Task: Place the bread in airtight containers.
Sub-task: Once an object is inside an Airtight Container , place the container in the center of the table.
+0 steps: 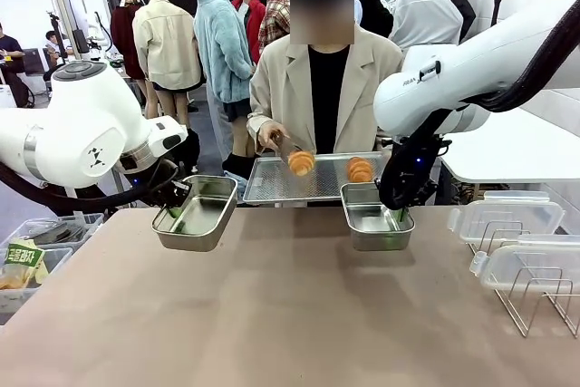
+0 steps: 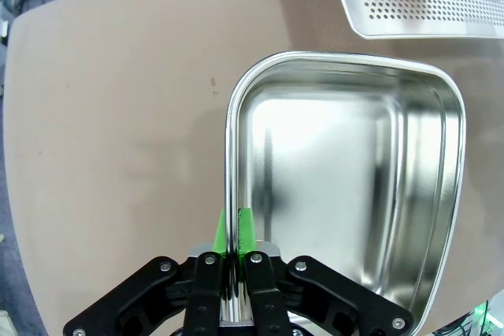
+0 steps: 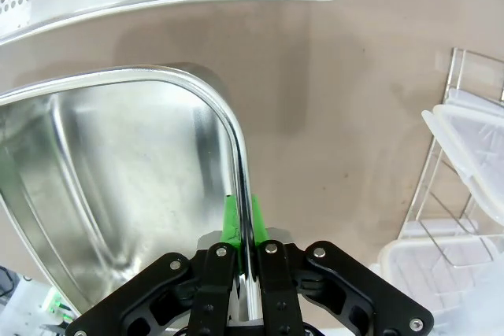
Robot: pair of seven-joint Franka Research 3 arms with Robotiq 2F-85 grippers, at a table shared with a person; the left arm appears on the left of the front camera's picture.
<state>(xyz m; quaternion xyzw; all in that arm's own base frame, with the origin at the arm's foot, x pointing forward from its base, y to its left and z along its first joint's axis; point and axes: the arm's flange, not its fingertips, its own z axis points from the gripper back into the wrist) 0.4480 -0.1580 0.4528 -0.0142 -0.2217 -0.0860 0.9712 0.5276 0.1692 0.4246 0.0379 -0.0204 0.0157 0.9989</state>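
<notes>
**Grippers.** The left gripper (image 2: pixel 234 224) has its jaws clamped on the near rim of the left box (image 2: pixel 346 179). The right gripper (image 3: pixel 241 216) pinches the rim of the right box (image 3: pixel 110 171) the same way.

**Position.** Both boxes are open and empty, held up above the table (image 1: pixel 290 314), just in front of the tray (image 1: pixel 272 183). They do not rest on the table but are lifted. One roll (image 1: pixel 301 163) hangs in tongs (image 1: pixel 286 148) held by the person's hand (image 1: pixel 269 140) over the tray. The other roll (image 1: pixel 360 169) lies on the tray, near the right box. The lids (image 1: pixel 507 217) lie well apart at the right, by the rack (image 1: pixel 535 301).

**Handling, as judged.** The rolls look light, soft and flaky — easily crushed, so take them gently across the middle. The boxes are stiff, slick steel, and the rim suits a pinch.

**Writing.** Print on the right arm (image 1: pixel 426 70) and on a green packet (image 1: pixel 23 265) is too small to read.
</notes>
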